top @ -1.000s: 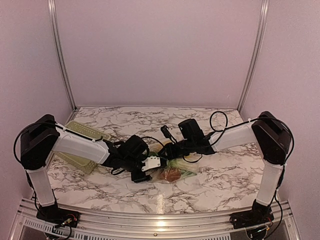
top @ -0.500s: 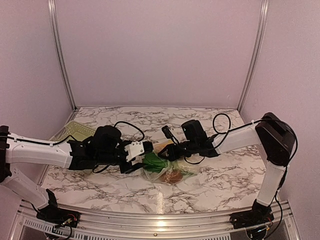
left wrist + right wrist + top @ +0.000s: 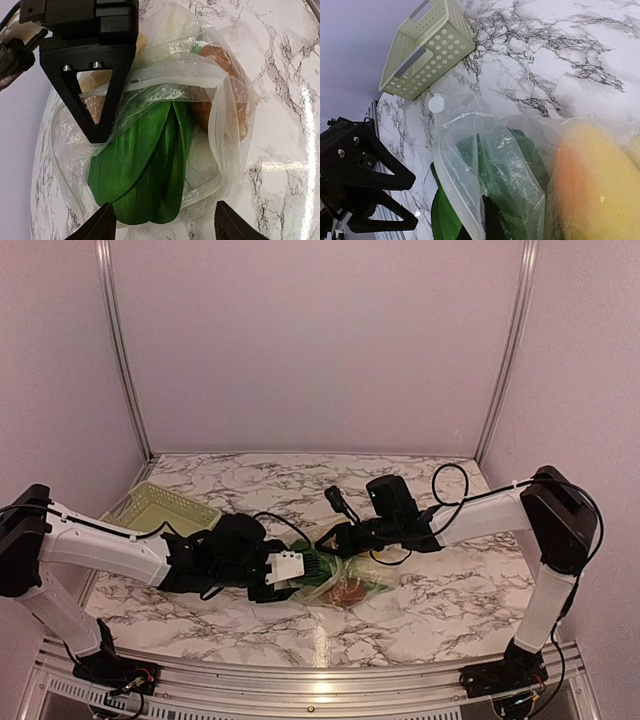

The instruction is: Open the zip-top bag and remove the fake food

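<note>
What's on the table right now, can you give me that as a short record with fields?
Bag: zip-top bag lying on the marble table, mouth open
Contents: green leafy vegetable partly out of the mouth; brown piece and yellow piece inside
Left claw: open, fingers either side of the vegetable's tip
Right claw: shut on the bag's rim
Basket: pale green basket, apart from the bag, toward the left arm

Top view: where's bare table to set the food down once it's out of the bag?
Free: the far strip of table between the back wall and both arms; the near-right patch between the zip-top bag and the right arm's base. Crowded: centre, where left hand and right hand meet at the bag; the basket takes the far-left corner.
</note>
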Available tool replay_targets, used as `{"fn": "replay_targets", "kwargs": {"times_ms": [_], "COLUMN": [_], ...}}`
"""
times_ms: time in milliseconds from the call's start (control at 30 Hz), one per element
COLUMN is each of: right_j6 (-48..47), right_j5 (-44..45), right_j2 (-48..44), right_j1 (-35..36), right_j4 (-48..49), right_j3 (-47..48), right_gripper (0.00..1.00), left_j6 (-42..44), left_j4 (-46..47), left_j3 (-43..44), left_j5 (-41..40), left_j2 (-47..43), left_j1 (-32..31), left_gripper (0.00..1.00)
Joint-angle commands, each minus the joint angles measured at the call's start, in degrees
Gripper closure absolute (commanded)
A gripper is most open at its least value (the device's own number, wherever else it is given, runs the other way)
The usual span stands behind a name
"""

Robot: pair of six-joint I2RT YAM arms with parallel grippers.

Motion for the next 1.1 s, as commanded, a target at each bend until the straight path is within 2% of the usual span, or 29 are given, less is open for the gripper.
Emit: {"fn": "replay_targets", "kwargs": {"times_ms": [0,300,433,467,533,633,700,767,867,1067], "right_j6": [0.7,0.3,0.0,0.0,0.0,0.5,1.6,2.8,3.8,4.1], "right_j5": [0.2,-0.3,-0.5,-0.5,-0.5,-0.4,-0.3,-0.2,0.3,3.2], "right_j2": [-0.2,-0.1,0.1,0.1,0.1,0.4,0.8,1.5,2.2,2.6], "right_j1": [0.4,0.4,0.3,0.3,0.3,0.3,0.4,0.4,0.5,0.7], "right_j4": [-0.8,-1.2,-1.6,-1.7,-1.6,-0.6,0.6,1.7,2.2,-0.5], "right_j3": [0.5,0.2,0.1,0.2,0.2,0.1,0.2,0.8,2.4,5.3], "right_gripper": [1.0,1.0,1.0,1.0,1.0,1.0,1.0,1.0,1.0,1.0], "left_j6": [4.2,6.7,6.8,6.8,6.9,7.1,8.0,8.7,8.5,11.1], "left_j4": [1.8,5.2,6.2,6.1,4.2,-1.7,-5.0,-8.0,-15.0,-20.0], "left_j3": [1.7,5.1,5.5,5.8,7.0,10.3,11.4,12.8,16.3,19.2], "left_j5": [-4.3,-7.0,-7.1,-7.1,-7.6,-8.1,-8.0,-8.9,-10.6,-19.9], "left_j2": [3.8,10.7,11.8,12.1,13.0,13.3,12.2,11.2,10.0,6.5], "left_j1": [0.0,0.6,1.6,2.0,2.6,2.0,0.5,-1.3,-3.7,-8.5], "left_gripper": [0.27,0.25,0.29,0.32,0.43,0.75,0.9,0.99,1.0,1.0]}}
